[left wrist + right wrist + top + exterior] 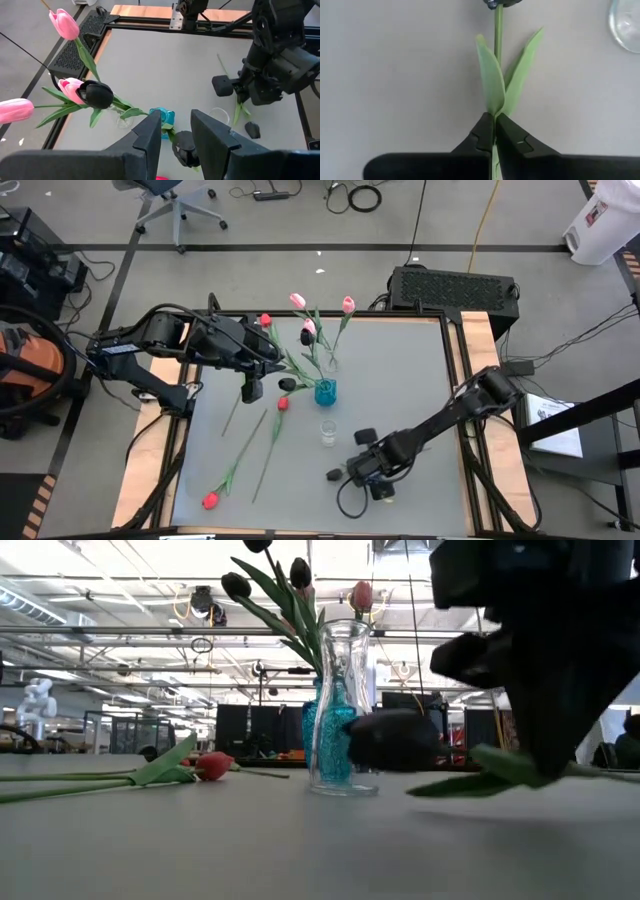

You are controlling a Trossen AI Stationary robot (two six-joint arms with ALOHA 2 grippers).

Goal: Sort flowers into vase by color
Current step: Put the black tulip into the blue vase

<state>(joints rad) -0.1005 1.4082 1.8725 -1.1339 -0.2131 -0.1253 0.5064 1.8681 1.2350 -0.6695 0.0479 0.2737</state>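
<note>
My right gripper (495,117) is low over the table's near right part (372,476), shut on a black tulip (364,436). The tulip's dark head (390,738) points toward the vases. A tall clear vase (329,364) holds pink flowers. The blue vase (325,392) stands next to it, and a small clear vase (328,432) stands nearer. My left gripper (175,130) hangs open high over the table's left part (252,388), holding nothing. Two red tulips (282,404) (210,500) lie flat on the table. My right gripper pinches the black tulip's green stem (495,111) between its two fingers, just below where the two leaves branch off. The fingers come steeply from above and lie across the stem. The flower lies about level, close over the tabletop, with its head away from the gripper.
A black flower (287,384) droops beneath my left gripper. A red head (264,320) shows beside the left arm. A loose stem (232,420) lies at the left. Raised rails (455,380) frame the table.
</note>
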